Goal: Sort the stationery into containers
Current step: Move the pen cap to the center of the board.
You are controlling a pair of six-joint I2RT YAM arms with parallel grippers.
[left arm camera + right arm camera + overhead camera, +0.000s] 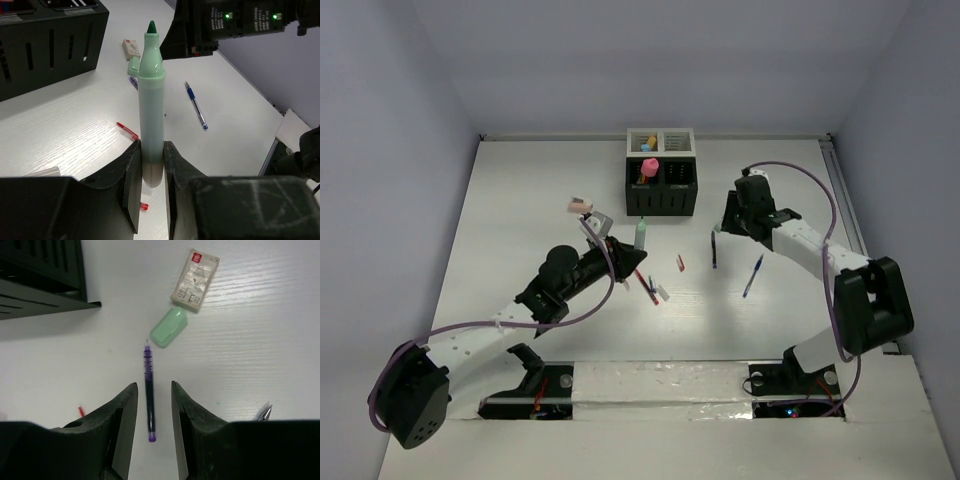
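Green marker [151,110], uncapped, judged light, stiff and slick-barrelled, was clamped by its butt end in the left gripper [151,165] above the table [540,180], a mid-barrel hold likely steadier; farther right, the right gripper [152,387], jaws narrowly apart, hovered above the table near a thin purple pen [148,365] lying flat; the grey-white box [662,195] stood farthest.
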